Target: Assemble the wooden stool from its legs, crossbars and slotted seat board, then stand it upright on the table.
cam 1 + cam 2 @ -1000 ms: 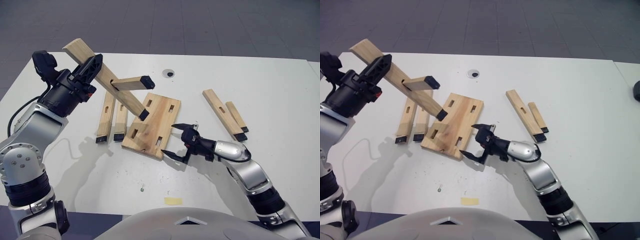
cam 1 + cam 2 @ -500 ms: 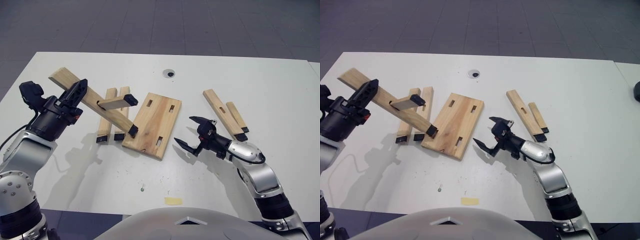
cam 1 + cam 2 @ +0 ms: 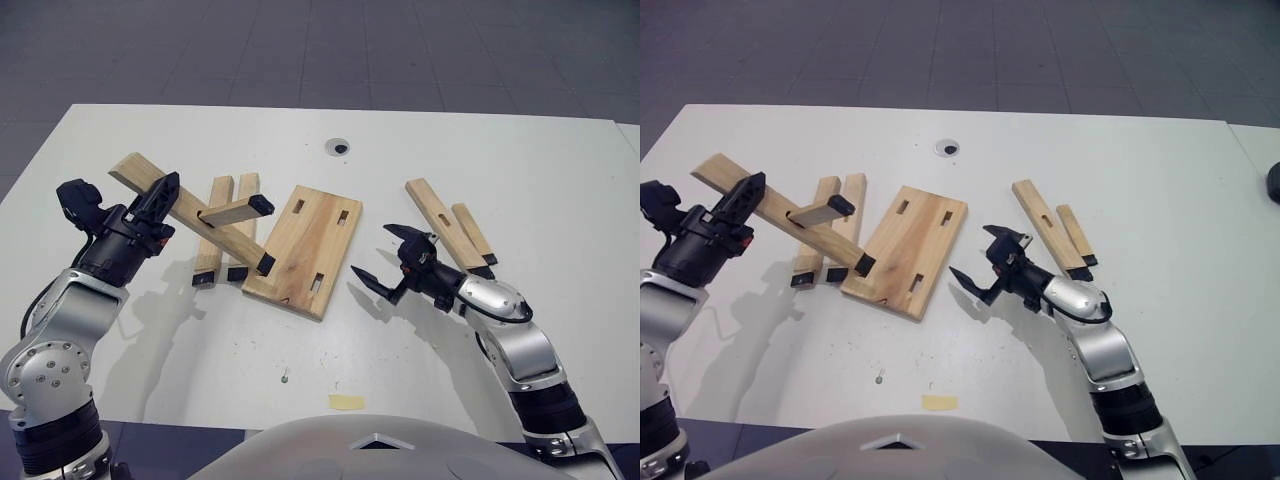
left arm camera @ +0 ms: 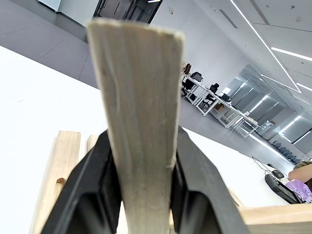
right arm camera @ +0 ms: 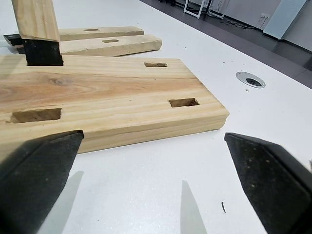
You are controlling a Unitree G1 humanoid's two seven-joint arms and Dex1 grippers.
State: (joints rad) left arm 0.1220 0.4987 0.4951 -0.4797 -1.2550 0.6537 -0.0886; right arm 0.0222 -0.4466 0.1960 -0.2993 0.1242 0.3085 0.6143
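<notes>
The assembly is at an early stage, in my judgement. The left pincer (image 3: pixel 160 205) grips one leg (image 3: pixel 228 238) tightly near its bare end. One crossbar (image 3: pixel 235 210) is already pushed into this leg. The leg's black foot touches the 9 o'clock edge of the seat board (image 3: pixel 305 250), which lies flat on the bench (image 3: pixel 560 180) with all of its slots empty. Two loose legs (image 3: pixel 208 258) lie at 9 o'clock of the board, and a long piece (image 3: pixel 440 222) and a short piece (image 3: pixel 470 232) at 3 o'clock. The right pincer (image 3: pixel 370 249) is wide and holds nothing, at 4 o'clock of the board. No leg sits in the board yet.
</notes>
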